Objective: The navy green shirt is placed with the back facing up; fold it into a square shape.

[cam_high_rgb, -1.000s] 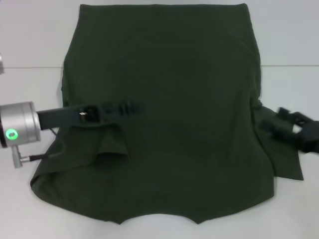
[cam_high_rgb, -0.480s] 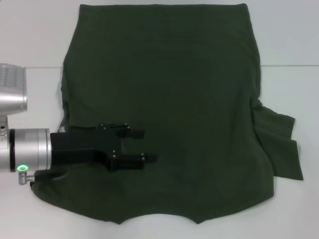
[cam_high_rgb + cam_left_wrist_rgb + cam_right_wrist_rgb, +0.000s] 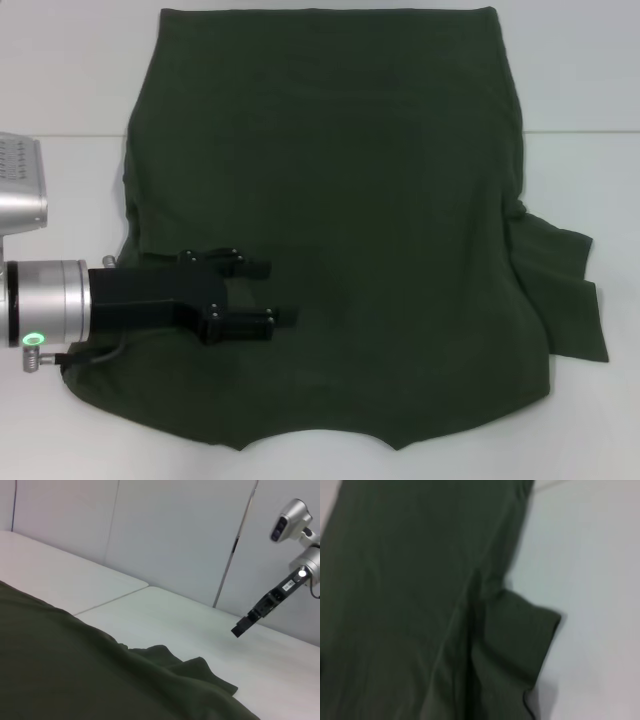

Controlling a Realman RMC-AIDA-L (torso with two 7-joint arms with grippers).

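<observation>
The shirt (image 3: 330,210) lies flat on the white table (image 3: 60,80), plain side up, collar edge nearest the robot. Its left sleeve is tucked inward; the right sleeve (image 3: 560,290) is spread out on the table (rumpled along its seam). The left gripper (image 3: 255,293) hovers over the shirt's left near part, fingers apart, nothing between them. The right gripper (image 3: 243,625) hangs above the table beyond the right sleeve; whether it is clenched cannot be told.

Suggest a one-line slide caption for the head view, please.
Left gripper, fingers open, over the near-left part of the navy green shirt spread back-up on the white table; right sleeve unfolded.
</observation>
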